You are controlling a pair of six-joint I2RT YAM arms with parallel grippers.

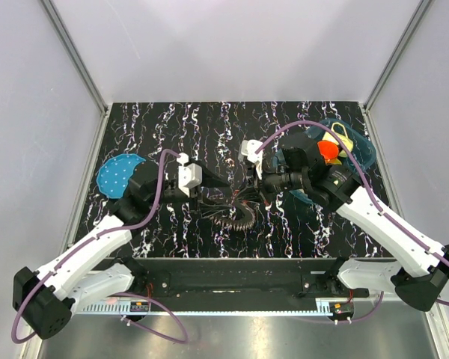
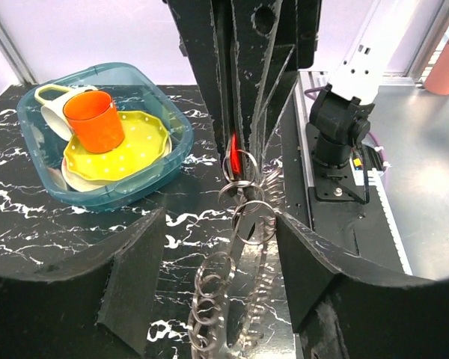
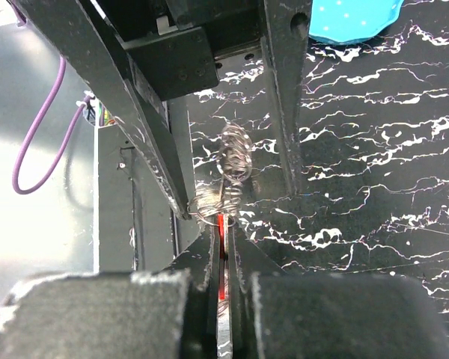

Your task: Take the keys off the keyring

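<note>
Hanging from the red piece [image 3: 223, 258], the keys [image 1: 239, 217] trail in a toothed curve between the two arms at mid-table [image 1: 172, 127]. The keyring [image 2: 239, 183] and its linked loops sit at the top of the bunch.

Your right gripper [image 3: 223, 228] is pinched narrow on that red piece. From its tips the bunch's long axis runs out toward your left gripper [image 2: 218, 221] and sags toward the near edge. Your left gripper is spread wide and holds nothing. It faces the right one head-on with its fingers [image 2: 138, 277] on either side of the loops, and you cannot tell whether they touch. It is the nearer free one.

The coming move, as I judge it, turns on closing across a single key or loop, not the whole coil, then drawing away along that axis.

On your right sits the teal bin [image 2: 161, 93], with a yellow plate [image 2: 142, 153], an orange cup [image 2: 93, 120] and a white mug [image 2: 49, 105] in it, and no key visible. The blue disc [image 1: 118, 173] lies well apart on your left.
</note>
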